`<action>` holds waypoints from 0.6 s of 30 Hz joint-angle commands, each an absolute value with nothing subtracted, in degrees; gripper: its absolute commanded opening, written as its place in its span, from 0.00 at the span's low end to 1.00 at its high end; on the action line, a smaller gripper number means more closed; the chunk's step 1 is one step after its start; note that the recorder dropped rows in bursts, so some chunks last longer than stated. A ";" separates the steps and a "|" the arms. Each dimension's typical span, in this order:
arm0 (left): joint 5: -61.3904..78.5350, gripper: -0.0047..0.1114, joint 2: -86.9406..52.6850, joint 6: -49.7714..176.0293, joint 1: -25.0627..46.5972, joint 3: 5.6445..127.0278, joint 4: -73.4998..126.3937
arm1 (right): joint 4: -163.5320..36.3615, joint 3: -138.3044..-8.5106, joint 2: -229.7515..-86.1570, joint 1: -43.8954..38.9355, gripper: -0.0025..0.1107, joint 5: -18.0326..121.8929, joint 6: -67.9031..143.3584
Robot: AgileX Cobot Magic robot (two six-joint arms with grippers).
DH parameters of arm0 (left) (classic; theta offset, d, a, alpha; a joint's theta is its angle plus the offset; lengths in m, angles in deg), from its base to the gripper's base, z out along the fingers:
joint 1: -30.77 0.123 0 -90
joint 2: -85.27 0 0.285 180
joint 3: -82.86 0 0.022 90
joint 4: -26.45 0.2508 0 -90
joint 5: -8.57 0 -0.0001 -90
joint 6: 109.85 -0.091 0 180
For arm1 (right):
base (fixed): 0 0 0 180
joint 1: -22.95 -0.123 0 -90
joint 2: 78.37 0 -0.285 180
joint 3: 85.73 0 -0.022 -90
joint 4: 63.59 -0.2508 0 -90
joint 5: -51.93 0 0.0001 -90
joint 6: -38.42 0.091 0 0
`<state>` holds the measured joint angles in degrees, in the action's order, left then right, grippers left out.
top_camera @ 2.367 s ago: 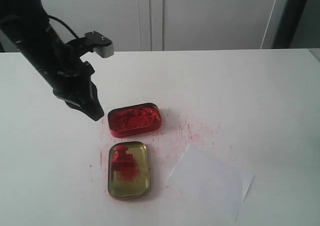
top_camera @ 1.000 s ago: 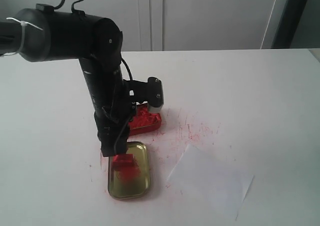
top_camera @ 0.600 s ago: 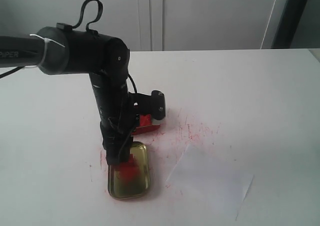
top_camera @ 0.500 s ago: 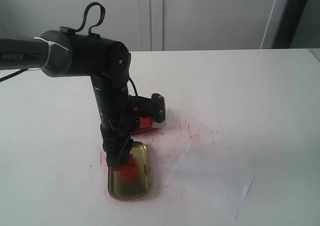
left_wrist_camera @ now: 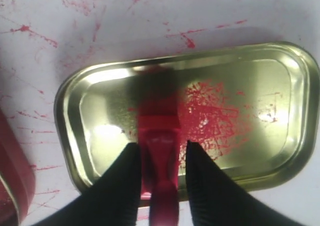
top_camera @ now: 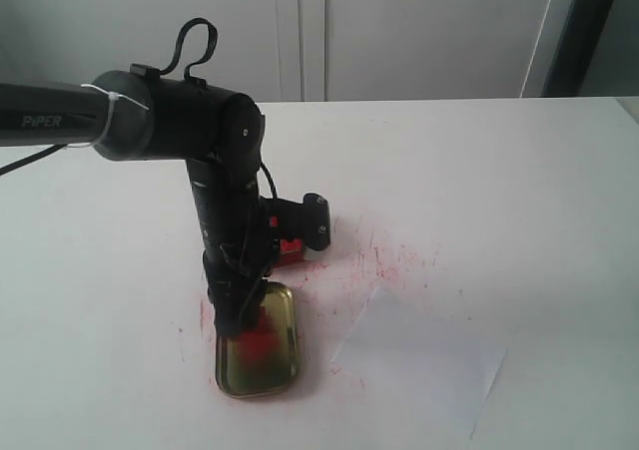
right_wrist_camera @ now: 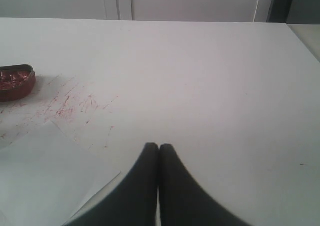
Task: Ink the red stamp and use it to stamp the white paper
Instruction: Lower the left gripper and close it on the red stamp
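Observation:
The red stamp (left_wrist_camera: 159, 136) stands in the gold tin lid (left_wrist_camera: 280, 85), beside a red smudge. My left gripper (left_wrist_camera: 161, 145) is down over it and open. One finger touches the stamp's side and the other sits a small gap away. In the exterior view the left gripper (top_camera: 232, 320) hides most of the stamp above the lid (top_camera: 280, 375). The white paper (top_camera: 419, 365) lies flat to the lid's right and shows plain white. My right gripper (right_wrist_camera: 159, 147) is shut on nothing, well above the table by the paper's edge (right_wrist_camera: 45, 176).
The red ink tin (top_camera: 292, 250) sits just behind the lid, mostly hidden by the left arm; its rim also shows in the wrist views (left_wrist_camera: 15, 171) (right_wrist_camera: 15, 80). Red ink specks (top_camera: 384, 260) mark the table between tin and paper.
The left arm swung from the left of the red tin over to the gold lid and came down. Its fingers now straddle the stamp. The paper and tins have not moved.

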<state>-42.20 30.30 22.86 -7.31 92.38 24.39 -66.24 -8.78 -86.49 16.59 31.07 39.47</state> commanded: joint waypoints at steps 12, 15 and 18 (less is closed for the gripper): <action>-45.22 0.04 30.12 24.16 -7.71 92.35 24.48 | -66.16 -8.51 -86.16 16.94 0.02 31.93 39.68; -46.85 0.04 28.94 25.89 -7.71 92.43 24.62 | -66.16 -8.51 -86.16 16.94 0.02 31.93 39.68; -48.30 0.04 28.16 26.74 -7.71 92.43 25.07 | -66.16 -8.51 -86.16 16.94 0.02 31.93 39.68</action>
<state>-45.45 29.63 25.49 -7.31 92.51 24.96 -66.24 -8.78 -86.49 16.59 31.07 39.47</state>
